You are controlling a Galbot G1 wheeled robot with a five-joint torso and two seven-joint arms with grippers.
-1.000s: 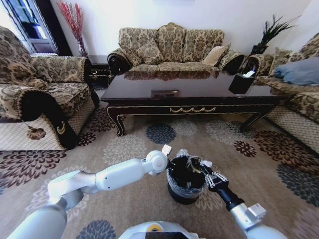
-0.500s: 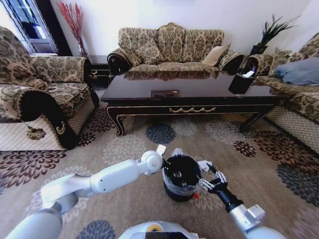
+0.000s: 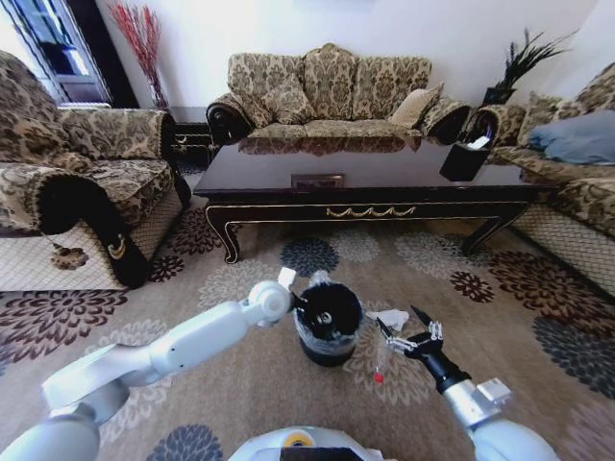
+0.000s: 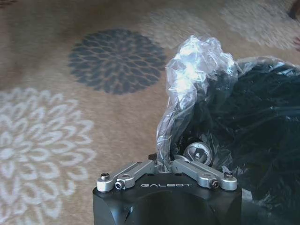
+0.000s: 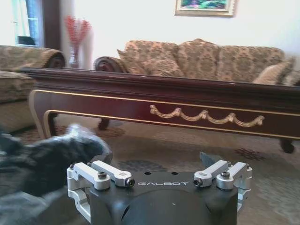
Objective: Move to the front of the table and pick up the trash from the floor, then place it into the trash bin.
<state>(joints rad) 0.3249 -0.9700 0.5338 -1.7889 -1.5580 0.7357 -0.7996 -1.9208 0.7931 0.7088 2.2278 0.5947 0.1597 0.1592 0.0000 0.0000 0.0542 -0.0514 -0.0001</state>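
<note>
Bottle [image 3: 381, 359] lies red cap toward robot, beside open right claw [image 3: 413, 335]; left claw [image 3: 306, 300] pinches bin [image 3: 328, 327] liner.

"GALBOT" on the left hand [image 4: 167, 165] body, "GALBOT" on the right hand [image 5: 158, 165] body

Open patterned beige carpet [image 3: 240, 288] before the glossy dark coffee table [image 3: 365, 168], small black lined bin [image 3: 328, 327] stood between both arms.
</note>
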